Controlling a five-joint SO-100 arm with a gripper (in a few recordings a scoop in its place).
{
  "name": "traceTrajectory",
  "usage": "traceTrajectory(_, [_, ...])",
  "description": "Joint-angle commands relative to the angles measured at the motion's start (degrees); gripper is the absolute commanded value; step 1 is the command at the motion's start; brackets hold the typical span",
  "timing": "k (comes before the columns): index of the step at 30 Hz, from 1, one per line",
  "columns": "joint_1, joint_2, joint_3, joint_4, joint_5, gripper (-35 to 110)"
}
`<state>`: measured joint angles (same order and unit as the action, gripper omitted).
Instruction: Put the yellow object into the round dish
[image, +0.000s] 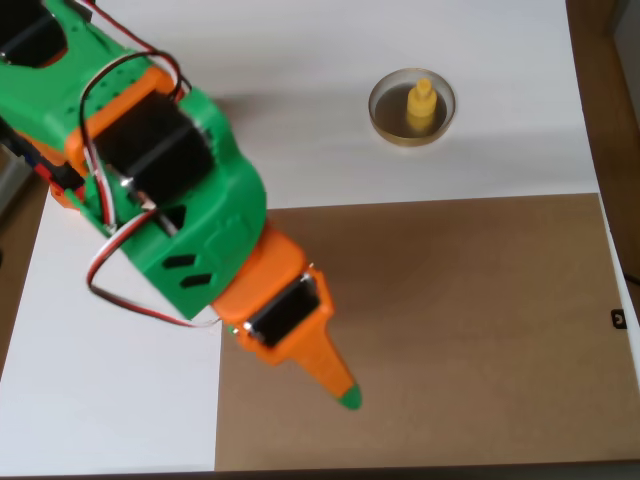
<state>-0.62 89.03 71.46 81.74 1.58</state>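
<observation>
Green-and-orange moulded plastic arm (190, 210), with red, white and black wires, reaches from the upper left; its tapered gripper (335, 385) ends in a green tip over brown board (450, 330), jaw state indiscernible. Well apart on the white surface (300, 60), upper right, the yellow object (421, 106), knobbed, stands inside the round dish (385, 112), thin-rimmed.

yellow object (421, 106) upright, inside round dish (384, 115)

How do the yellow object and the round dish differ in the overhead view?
The yellow object is bright yellow and stands upright, knob on top; the round dish is tan-rimmed, dark inside, low and flat. The dish is several times wider and holds the yellow object. Both are round and the dish sits on the white surface.
</observation>
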Motion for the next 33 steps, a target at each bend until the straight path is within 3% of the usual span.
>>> traceTrajectory(1, [1.9,5.6,-0.2,-0.4,1.1,25])
traceTrajectory(18, [10.4,12.6,10.7,-5.5,1.0,24])
traceTrajectory(33, [13.4,22.9,30.2,-15.4,2.0,24])
